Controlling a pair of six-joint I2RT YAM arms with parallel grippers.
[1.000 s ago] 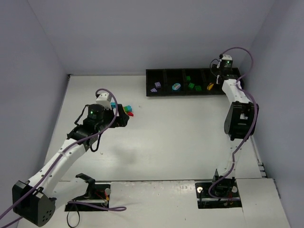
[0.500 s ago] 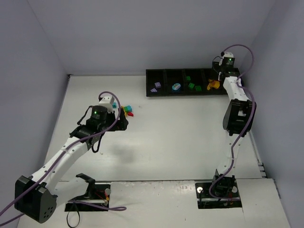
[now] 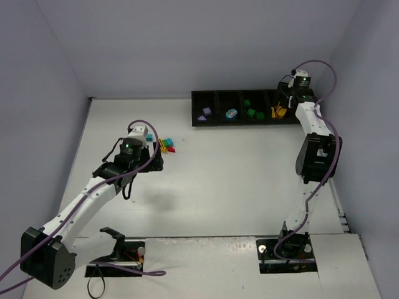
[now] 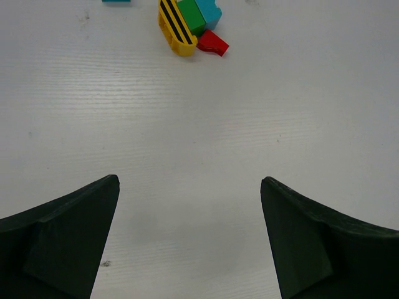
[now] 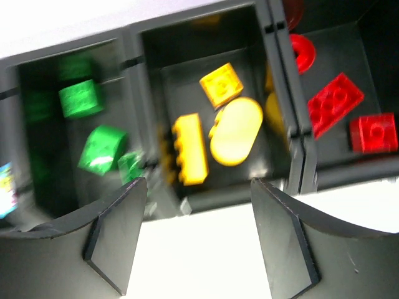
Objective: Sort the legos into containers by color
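Loose legos lie on the table: a yellow striped brick (image 4: 174,25), a green one (image 4: 190,14), a teal one (image 4: 210,10) and a red one (image 4: 213,42), also seen in the top view (image 3: 166,146). My left gripper (image 4: 190,180) is open and empty, short of that cluster (image 3: 151,163). The black tray (image 3: 212,94) holds sorted bricks. My right gripper (image 5: 196,230) is open and empty at the near edge of the yellow bin, where yellow bricks (image 5: 235,131) lie. Green bricks (image 5: 103,148) are in the bin to the left and red bricks (image 5: 336,103) in the bin to the right.
Lilac (image 3: 204,114) and teal (image 3: 231,114) bricks sit in the tray's left bins. Another teal brick (image 4: 116,1) lies at the top edge of the left wrist view. Grey walls close the table's left, back and right sides.
My left gripper has drawn back a little from the loose bricks toward the lower left. My right gripper has shifted slightly over the tray's right end, and yellow bricks now lie in the bin.
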